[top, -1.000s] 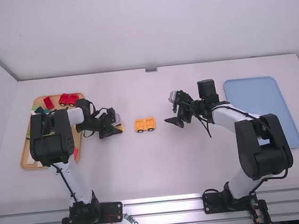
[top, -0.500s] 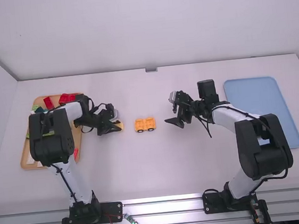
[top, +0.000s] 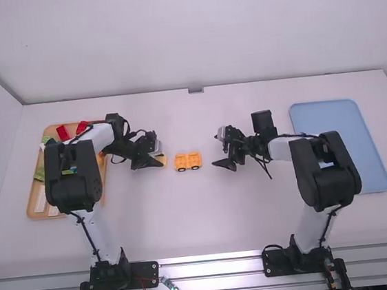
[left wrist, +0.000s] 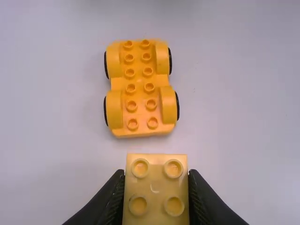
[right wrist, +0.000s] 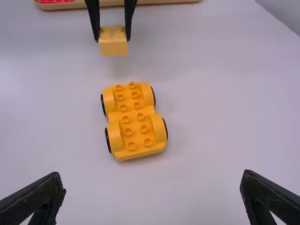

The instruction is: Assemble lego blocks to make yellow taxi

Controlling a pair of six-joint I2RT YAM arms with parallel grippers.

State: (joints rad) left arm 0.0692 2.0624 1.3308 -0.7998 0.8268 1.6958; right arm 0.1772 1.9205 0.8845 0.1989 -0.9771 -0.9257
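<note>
Evidently, the left gripper [left wrist: 157, 174], fingers clamped on a yellow brick [left wrist: 156, 190], has advanced to just left of the wheeled base [top: 188, 161] — placement appears next, alignment unproven. Right of the base, the right gripper [right wrist: 152, 174], fingers parted and empty, has shifted slightly nearer — presumably to steady it.

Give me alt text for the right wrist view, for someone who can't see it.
A yellow toy car base sits on a white table, between the left gripper, holding a yellow block, and the open right gripper; a tray edge shows behind.
</note>
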